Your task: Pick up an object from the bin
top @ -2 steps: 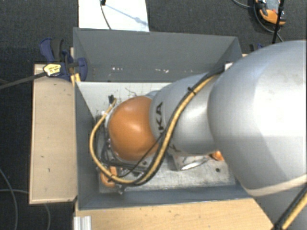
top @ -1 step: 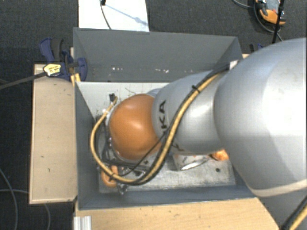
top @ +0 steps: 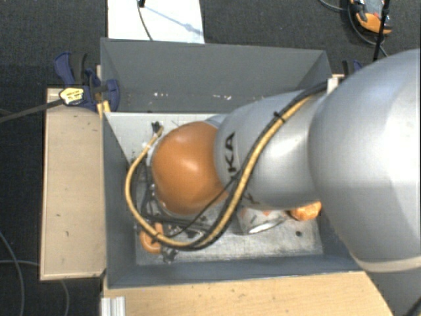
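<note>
Orange wrist cover (top: 187, 170) low in the grey bin's (top: 217, 272) left half, presumably placed to reach its floor; you cannot tell the gripper's state.

Silver arm (top: 289, 157) stretched leftward, orange-covered wrist (top: 187, 166) low

The bin (top: 210, 78) is entered from the right by the arm (top: 283, 157). Its wrist cover (top: 187, 166) is held over the floor's left half. A small thing (top: 150, 243) is seen at the front left, below the cover. Under the arm, front right, a larger thing (top: 262, 221) is found, with a lump (top: 306, 210) just right of it.
</note>
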Available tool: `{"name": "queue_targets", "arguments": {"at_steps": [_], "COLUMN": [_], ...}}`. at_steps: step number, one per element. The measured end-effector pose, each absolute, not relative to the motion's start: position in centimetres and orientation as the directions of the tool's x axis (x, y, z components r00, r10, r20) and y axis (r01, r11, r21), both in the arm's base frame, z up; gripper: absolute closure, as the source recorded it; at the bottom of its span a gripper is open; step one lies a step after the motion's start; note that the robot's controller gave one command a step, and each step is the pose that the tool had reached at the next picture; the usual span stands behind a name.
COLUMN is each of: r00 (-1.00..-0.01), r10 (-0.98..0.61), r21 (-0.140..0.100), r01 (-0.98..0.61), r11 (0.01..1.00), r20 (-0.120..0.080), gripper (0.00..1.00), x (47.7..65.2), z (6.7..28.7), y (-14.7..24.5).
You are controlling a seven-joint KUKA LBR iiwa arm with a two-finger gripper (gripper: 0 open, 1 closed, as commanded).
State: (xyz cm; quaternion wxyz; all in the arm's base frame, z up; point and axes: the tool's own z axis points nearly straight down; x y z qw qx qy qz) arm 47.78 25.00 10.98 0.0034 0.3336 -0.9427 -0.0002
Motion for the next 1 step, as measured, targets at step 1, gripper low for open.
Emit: {"name": "queue_targets", "arguments": {"at_steps": [1], "r00": [-0.778], "r10": [-0.628], "r21": [0.001], "r01": [-0.628], "r11": [0.778], "r20": [-0.002], "gripper": [1.0], "x": [47.94], "z": [13.03], "y": [25.06]}}
